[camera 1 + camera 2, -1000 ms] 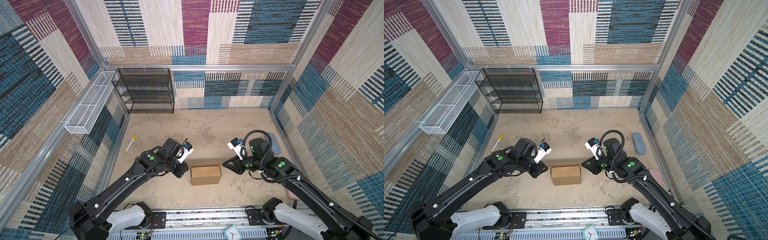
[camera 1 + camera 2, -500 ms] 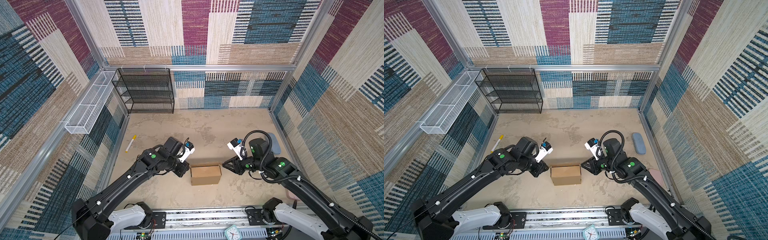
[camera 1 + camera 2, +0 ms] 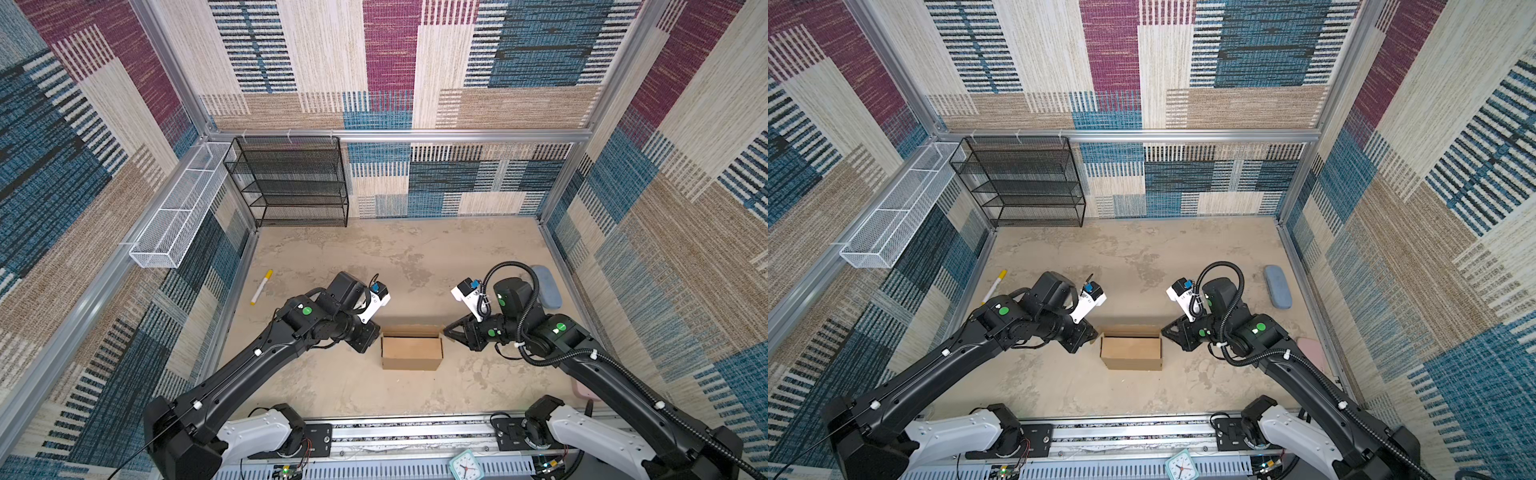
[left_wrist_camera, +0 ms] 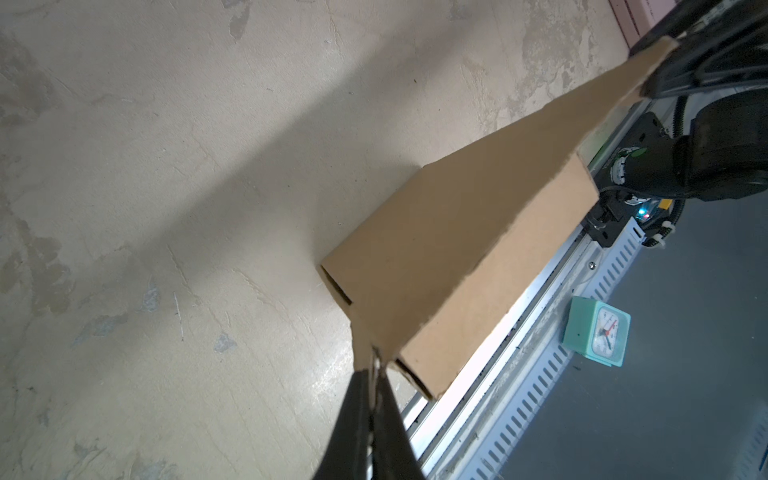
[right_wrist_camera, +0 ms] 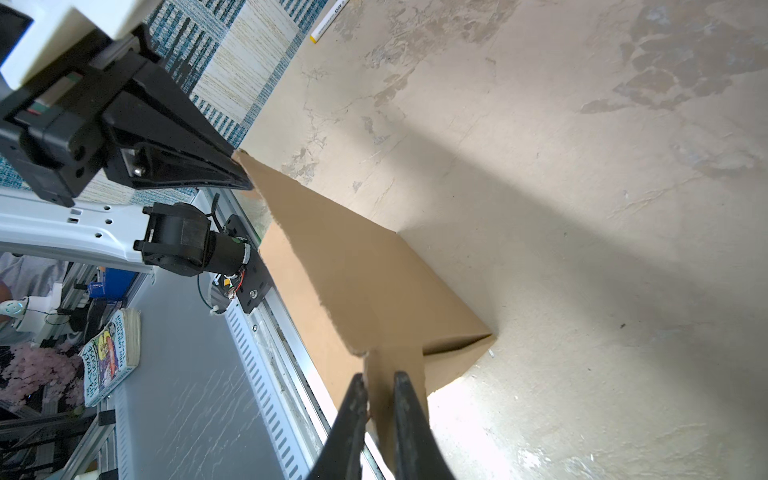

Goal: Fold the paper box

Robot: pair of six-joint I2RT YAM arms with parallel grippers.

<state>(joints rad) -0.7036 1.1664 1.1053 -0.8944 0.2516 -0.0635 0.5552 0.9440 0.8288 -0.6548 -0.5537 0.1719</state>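
The paper box [image 3: 411, 353] [image 3: 1131, 351] is plain brown cardboard and sits near the table's front middle, with its rear flap raised. My left gripper [image 3: 378, 336] [image 3: 1096, 332] is at the box's left end. In the left wrist view this gripper [image 4: 374, 365] is shut on a thin tab of the box [image 4: 457, 249]. My right gripper [image 3: 445, 331] [image 3: 1163, 330] is at the right end. In the right wrist view it [image 5: 379, 384] has closed around another tab of the box [image 5: 353, 270], and the cardboard fills the narrow gap between its fingers.
A yellow-capped marker [image 3: 261, 287] lies at the left. A blue-grey case [image 3: 546, 286] lies by the right wall, with a pink item [image 3: 584, 388] nearer the front. A black wire shelf [image 3: 291, 183] and a white mesh basket [image 3: 178, 208] stand at the back left. A teal clock [image 3: 465, 467] sits on the front rail.
The left jaws have drawn shut on the tab. The right jaws have narrowed around theirs. Both arms and the box have hardly moved.
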